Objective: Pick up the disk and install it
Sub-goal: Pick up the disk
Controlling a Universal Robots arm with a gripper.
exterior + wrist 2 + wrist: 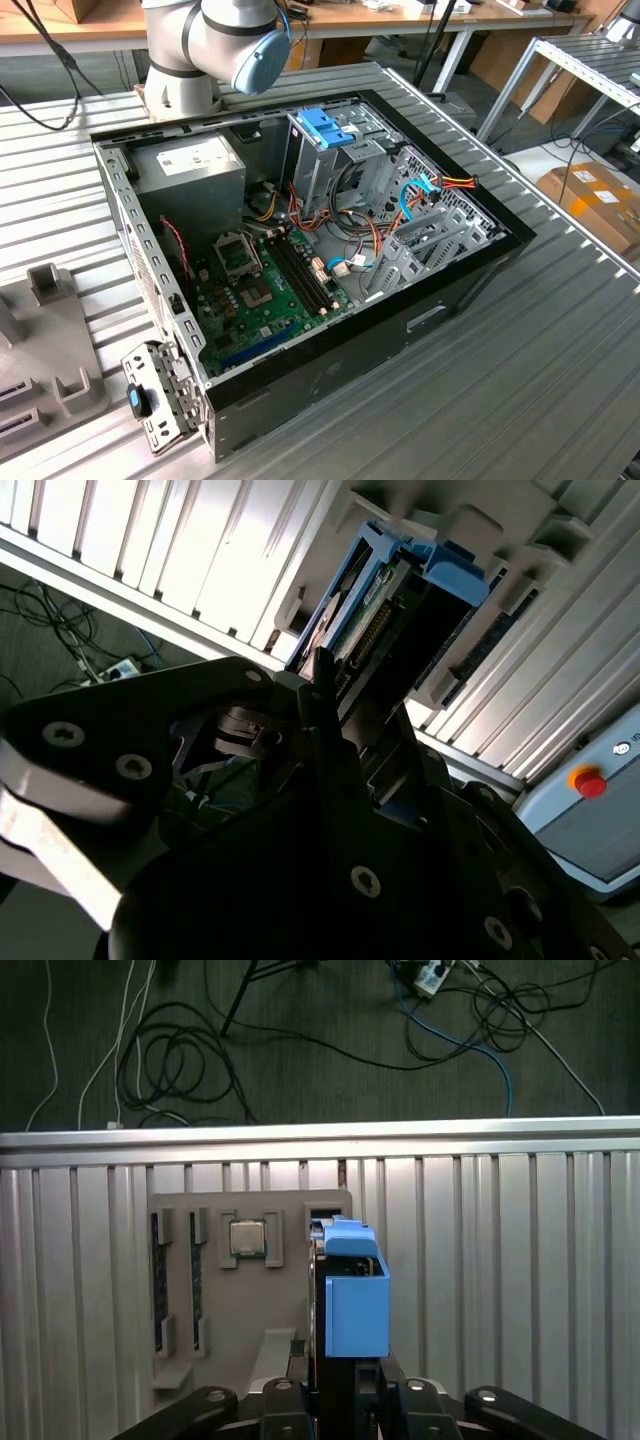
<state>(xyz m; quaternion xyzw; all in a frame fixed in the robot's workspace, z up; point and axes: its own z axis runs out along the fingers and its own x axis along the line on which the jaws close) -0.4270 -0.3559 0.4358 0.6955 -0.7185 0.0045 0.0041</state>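
Note:
The disk (348,1290) is held on edge in my gripper above a grey fixture tray (250,1320), its light-blue side rail facing the camera in the first wrist view. In the second wrist view the disk (385,600) shows its blue rails and connector edge, and its far end is in the air above the tray's grey blocks. My gripper (350,1385) is right at the near end of the disk, in line with it. The same dark gripper (320,685) reaches up to the disk's near edge in the second wrist view. The open computer case (300,250) lies on the table, with a blue-topped drive cage (325,130) at its back.
The tray carries a processor chip (246,1237) and memory sticks (158,1280). Part of the tray (40,340) lies at the exterior view's left, beside the case. The table's edge (320,1138) runs just beyond the tray, with cables on the floor below. The arm's base (200,50) stands behind the case.

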